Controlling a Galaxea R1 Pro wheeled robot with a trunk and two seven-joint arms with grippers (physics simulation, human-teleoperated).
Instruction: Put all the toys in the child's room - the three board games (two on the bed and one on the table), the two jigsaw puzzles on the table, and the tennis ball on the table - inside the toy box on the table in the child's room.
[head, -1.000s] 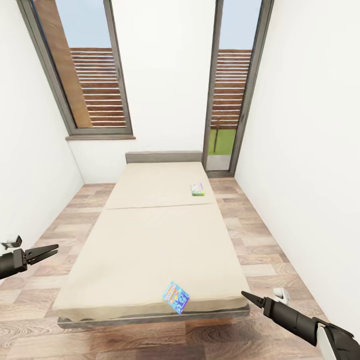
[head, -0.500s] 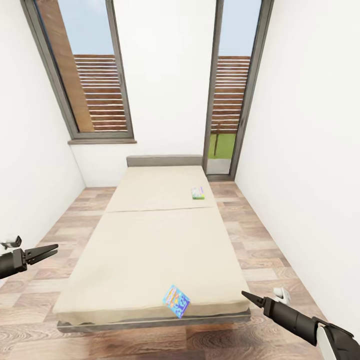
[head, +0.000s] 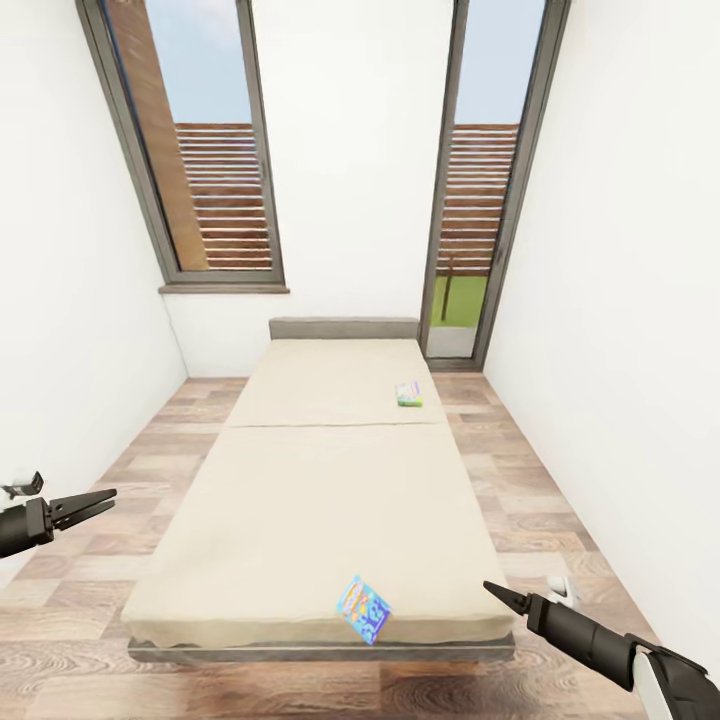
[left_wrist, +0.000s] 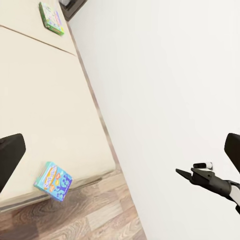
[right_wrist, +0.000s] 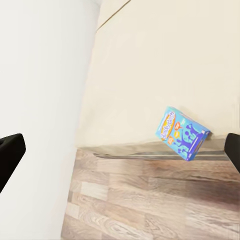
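Both tools hang low and empty at the foot of the bed (head: 320, 480): the right tool (head: 497, 594) just off that end's right corner, the left tool (head: 100, 497) out beside its left edge over the floor (head: 90, 620). Each shows its two thin fingers wide apart, open, with nothing between them. A blue board game (head: 364, 608) lies at the foot edge of the bed, turned corner-on so its long axis runs diagonally to that edge. It sits toward the right half of the edge, so the right arm looks the nearer one for it. A green-edged board game (head: 408, 394) lies far up the bed near the headboard (head: 343, 328), on the right side, well beyond either arm.
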